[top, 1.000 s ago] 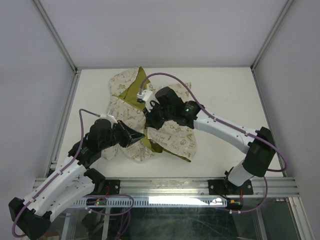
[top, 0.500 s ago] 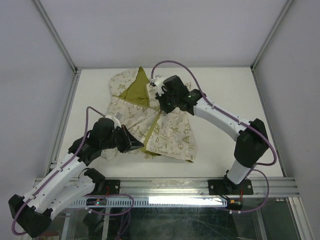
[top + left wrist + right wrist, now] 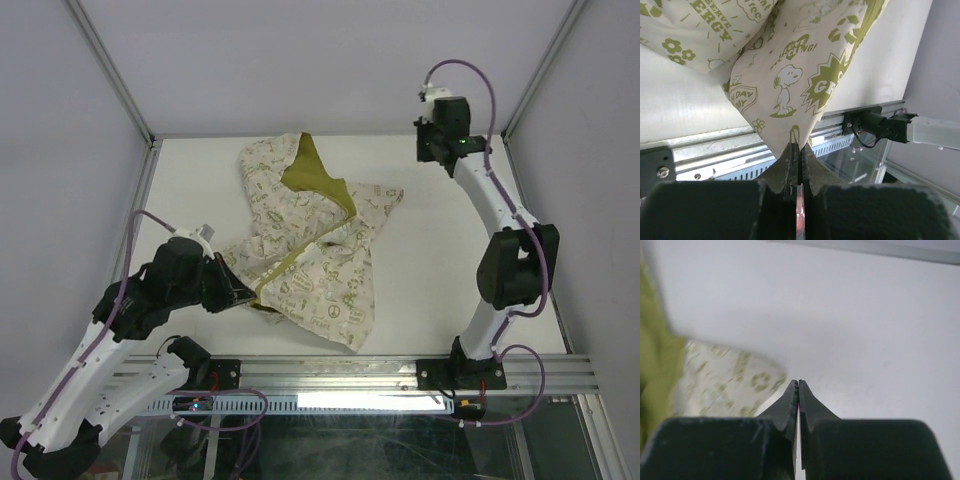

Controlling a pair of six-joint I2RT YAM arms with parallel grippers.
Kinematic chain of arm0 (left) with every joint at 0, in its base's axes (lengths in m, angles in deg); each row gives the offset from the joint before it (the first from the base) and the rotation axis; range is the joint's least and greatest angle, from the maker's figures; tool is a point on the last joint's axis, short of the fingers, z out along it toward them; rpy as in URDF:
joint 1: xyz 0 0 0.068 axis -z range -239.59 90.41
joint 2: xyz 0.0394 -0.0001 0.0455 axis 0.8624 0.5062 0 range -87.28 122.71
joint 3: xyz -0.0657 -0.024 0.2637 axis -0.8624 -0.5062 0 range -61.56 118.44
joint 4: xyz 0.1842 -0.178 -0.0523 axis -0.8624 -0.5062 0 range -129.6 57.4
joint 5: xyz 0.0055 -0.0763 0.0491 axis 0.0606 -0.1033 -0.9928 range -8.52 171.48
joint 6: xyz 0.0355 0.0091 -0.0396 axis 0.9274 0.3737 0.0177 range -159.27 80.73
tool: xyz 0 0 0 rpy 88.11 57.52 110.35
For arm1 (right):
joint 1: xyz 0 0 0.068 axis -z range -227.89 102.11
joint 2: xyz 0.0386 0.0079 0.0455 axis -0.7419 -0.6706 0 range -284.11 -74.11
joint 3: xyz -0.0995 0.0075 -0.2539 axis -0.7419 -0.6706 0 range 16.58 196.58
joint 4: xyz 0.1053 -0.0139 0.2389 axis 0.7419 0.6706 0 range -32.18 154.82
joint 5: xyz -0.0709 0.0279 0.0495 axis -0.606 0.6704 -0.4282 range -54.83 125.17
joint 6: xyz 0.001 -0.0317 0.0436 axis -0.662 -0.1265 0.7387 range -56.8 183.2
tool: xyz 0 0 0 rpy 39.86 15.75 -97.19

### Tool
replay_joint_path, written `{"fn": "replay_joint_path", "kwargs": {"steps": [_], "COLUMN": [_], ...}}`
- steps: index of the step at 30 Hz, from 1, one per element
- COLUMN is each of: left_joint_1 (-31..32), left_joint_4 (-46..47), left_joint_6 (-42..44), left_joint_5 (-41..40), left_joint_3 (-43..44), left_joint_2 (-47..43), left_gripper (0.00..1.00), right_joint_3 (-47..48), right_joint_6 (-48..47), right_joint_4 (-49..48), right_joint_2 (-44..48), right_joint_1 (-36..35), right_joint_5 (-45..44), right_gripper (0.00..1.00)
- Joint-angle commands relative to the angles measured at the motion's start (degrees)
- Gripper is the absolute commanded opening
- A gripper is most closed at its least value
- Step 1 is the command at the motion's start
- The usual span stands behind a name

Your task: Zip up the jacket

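The cream-white jacket (image 3: 315, 265) with olive-green prints lies spread on the white table (image 3: 450, 270). Its olive lining (image 3: 308, 168) shows at the far end, and an olive strip runs along the front opening. My left gripper (image 3: 240, 296) is shut on the jacket's near-left hem. In the left wrist view the fingers (image 3: 790, 152) pinch the printed fabric (image 3: 790, 80) at its lowest corner. My right gripper (image 3: 428, 152) is raised at the far right, away from the jacket. In the right wrist view it (image 3: 798, 383) is shut and empty, with the jacket's edge (image 3: 725, 375) to its left.
A metal rail (image 3: 400, 372) runs along the table's near edge, also seen in the left wrist view (image 3: 705, 155). White walls and metal frame posts (image 3: 130, 215) enclose the table on the left, back and right.
My right gripper let go of the jacket's upper front and swung up to the far right corner. My left arm drew back toward the near left, holding the hem. The jacket shifted and spread out.
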Motion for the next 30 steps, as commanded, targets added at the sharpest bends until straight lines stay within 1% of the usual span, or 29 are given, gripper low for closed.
{"fn": "replay_joint_path", "kwargs": {"steps": [1, 3, 5, 6, 7, 8, 9, 11, 14, 15, 17, 18, 20, 22, 26, 28, 30], "left_joint_1": [0.4, 0.4, 0.4, 0.4, 0.4, 0.4, 0.4, 0.4, 0.4, 0.4, 0.4, 0.4, 0.4, 0.4, 0.5, 1.2, 3.1], "left_joint_4": [-10.5, -11.0, -10.1, -9.4, -8.3, -7.3, -6.8, -6.9, -8.4, -8.4, -6.9, -5.1, 0.5, 8.3, 24.7, 30.9, 35.5], "left_joint_6": [1.8, 2.1, 2.1, 2.1, 2.1, 2.1, 2.1, 3.7, 6.9, 8.4, 11.5, 12.6, 14.1, 14.5, 13.6, 12.8, 13.0], "left_joint_5": [-12.0, -15.1, -15.1, -13.8, -12.0, -10.1, -9.2, -9.8, -14.6, -15.5, -15.4, -14.0, -10.1, -4.9, 3.6, 5.8, 5.3], "left_joint_3": [9.4, 12.3, 12.9, 12.0, 10.2, 8.3, 6.8, 7.3, 13.8, 16.1, 19.2, 19.6, 17.7, 14.9, 8.9, 7.0, 6.7], "left_joint_2": [-0.4, -0.2, 0.4, 0.7, 1.0, 1.3, 1.5, 2.4, 4.4, 5.7, 9.1, 11.1, 14.3, 17.4, 25.2, 29.6, 34.1], "left_gripper": [0.00, 0.00, 0.00, 0.07, 0.20, 0.32, 0.41, 0.54, 0.73, 0.78, 0.81, 0.81, 0.83, 0.85, 0.85, 0.84, 0.84], "right_joint_3": [7.5, 9.7, 12.2, 12.4, 11.2, 8.6, 5.6, -1.9, -11.1, -13.4, -17.9, -20.2, -24.9, -28.0, -31.9, -33.0, -33.6], "right_joint_6": [-1.1, -2.5, -3.8, -3.8, -3.3, -2.5, -1.1, 1.9, 6.5, 8.1, 9.7, 11.2, 13.4, 14.7, 13.3, 11.2, 9.6], "right_joint_4": [-3.0, -1.4, 3.5, 5.6, 6.7, 6.8, 6.1, 3.3, -0.4, -1.2, -3.3, -5.1, -8.7, -11.1, -14.0, -15.7, -17.0], "right_joint_2": [2.3, 3.0, 3.0, 3.3, 4.2, 5.8, 7.3, 10.9, 14.2, 14.9, 16.3, 17.0, 17.9, 17.9, 17.1, 16.8, 15.9], "right_joint_1": [7.4, 9.2, 9.1, 8.4, 7.4, 6.1, 4.5, 1.1, -3.9, -6.0, -8.6, -9.5, -10.7, -11.1, -11.5, -11.9, -11.8], "right_joint_5": [-2.8, 0.5, 4.9, 7.7, 10.3, 12.3, 14.3, 17.6, 22.1, 22.8, 24.9, 25.7, 28.3, 30.5, 34.5, 37.2, 38.8], "right_gripper": [0.00, 0.00, 0.00, 0.00, 0.00, 0.00, 0.00, 0.11, 0.22, 0.25, 0.31, 0.35, 0.41, 0.44, 0.45, 0.45, 0.45]}}
